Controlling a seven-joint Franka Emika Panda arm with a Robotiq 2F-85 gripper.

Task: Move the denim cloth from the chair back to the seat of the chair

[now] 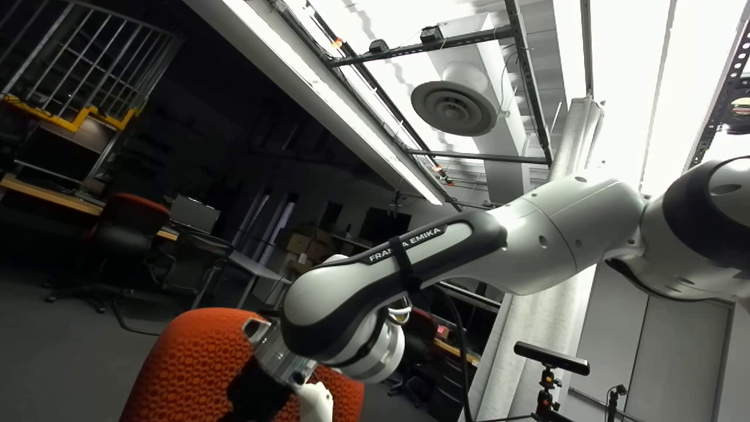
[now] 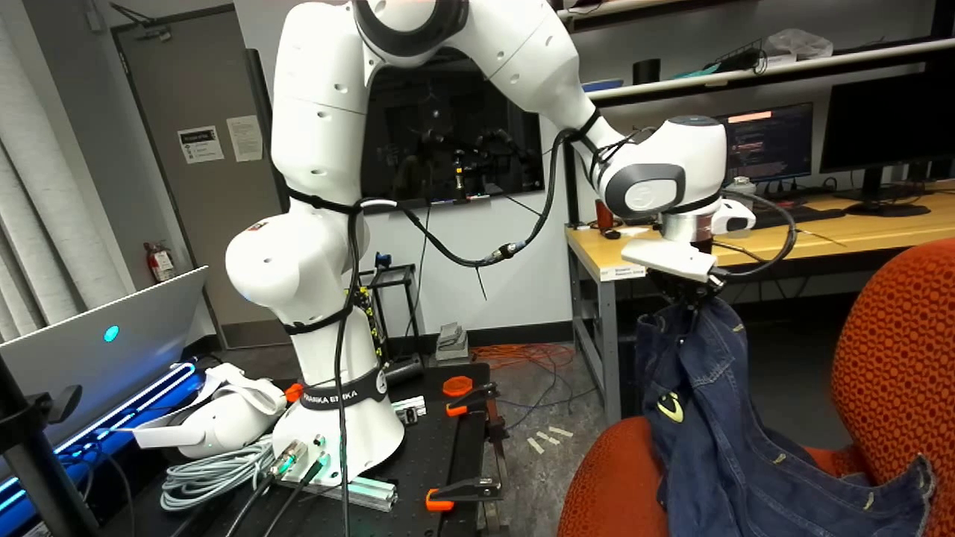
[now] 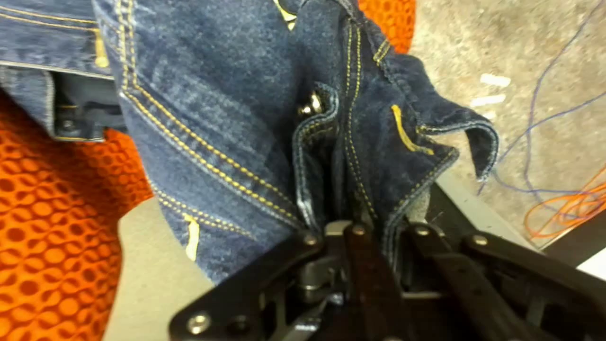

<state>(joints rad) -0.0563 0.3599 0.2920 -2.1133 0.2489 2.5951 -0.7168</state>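
Note:
The denim cloth (image 2: pixel 705 418) is dark blue with yellow stitching. It hangs from my gripper (image 2: pixel 690 298) and drapes down over the orange chair seat (image 2: pixel 608 477). Its far end lies against the lower part of the orange chair back (image 2: pixel 895 358). In the wrist view my gripper (image 3: pixel 374 232) is shut on a bunched edge of the denim cloth (image 3: pixel 222 104), and the fingertips are mostly hidden by it. The chair back also shows in an exterior view (image 1: pixel 193 346), where a dark shape below the wrist hides part of it; I cannot tell gripper from cloth there.
A wooden desk (image 2: pixel 776 235) with monitors stands behind the gripper. The robot's black base table (image 2: pixel 440 447) has orange clamps (image 2: pixel 466 496) at its edge. Orange and blue cables (image 2: pixel 530 358) lie on the floor between table and desk.

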